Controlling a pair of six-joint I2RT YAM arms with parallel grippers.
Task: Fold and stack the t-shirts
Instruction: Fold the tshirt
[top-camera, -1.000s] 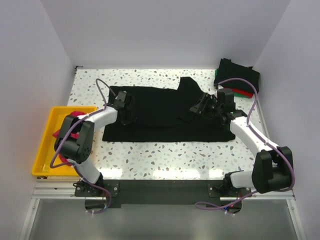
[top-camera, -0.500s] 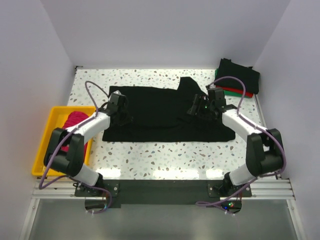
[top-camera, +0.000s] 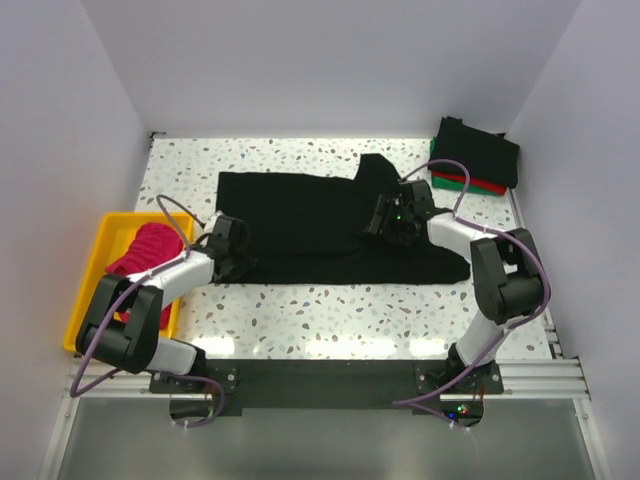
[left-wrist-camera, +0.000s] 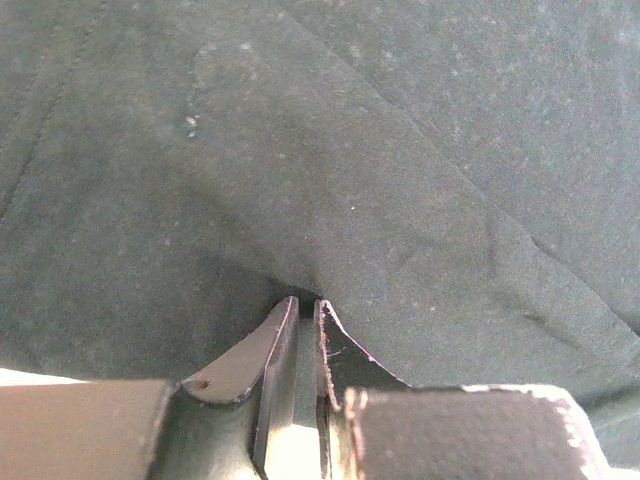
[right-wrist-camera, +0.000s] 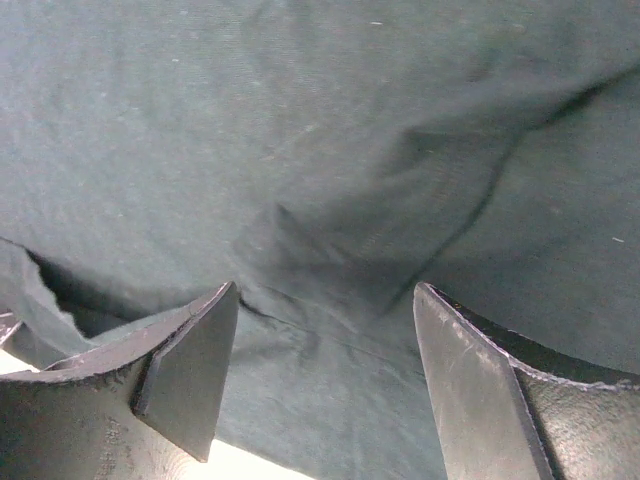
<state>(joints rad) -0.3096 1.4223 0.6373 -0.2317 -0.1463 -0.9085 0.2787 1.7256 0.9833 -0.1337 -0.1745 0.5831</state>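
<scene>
Left fingers (left-wrist-camera: 245, 360) retreated gripping t-shirt (top-camera: 300, 215) (terrazzo (top-camera: 300, 310), white walls (top-camera: 300, 70)).

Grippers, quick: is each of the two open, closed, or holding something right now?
Left gripper: fingers closed, pinching a fold of the black t-shirt.
Right gripper: fingers open wide just above the same shirt, holding nothing.
</scene>
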